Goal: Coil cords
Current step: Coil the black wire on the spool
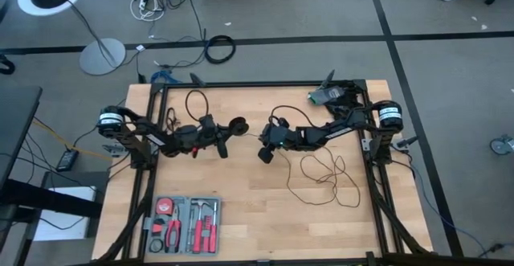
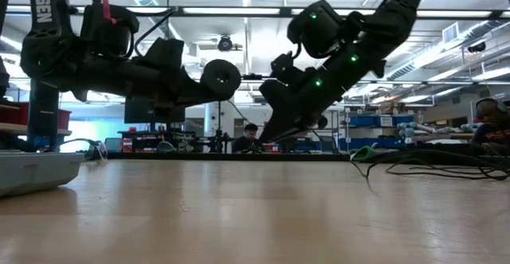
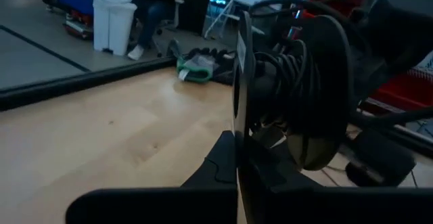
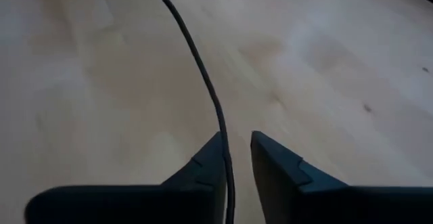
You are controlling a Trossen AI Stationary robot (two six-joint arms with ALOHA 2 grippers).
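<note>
We see both arms reaching toward the middle of the wooden table (image 1: pixel 241 218), held above its surface. The left gripper (image 1: pixel 223 135) is clamped shut on a round black spool (image 3: pixel 318 88) with some of the thin black cord (image 1: pixel 325 173) already wound around its core — in the low view this spool (image 2: pixel 221 78) hangs in the air, clear of the tabletop.

The right gripper (image 4: pixel 238 158) sits just right of the spool, tilted down toward the wood. Its fingers stand a narrow gap apart, and the cord (image 4: pixel 203 82) runs down between them; we cannot tell whether the pads are pressing on it.

The rest of the cord lies in loose, tangled loops on the table's right half, near the right arm's base, and another loop of thin black wire (image 1: pixel 195 101) rests on the far left part of the table. A tool case (image 1: pixel 183 226) with red-handled tools sits at the near left edge.
</note>
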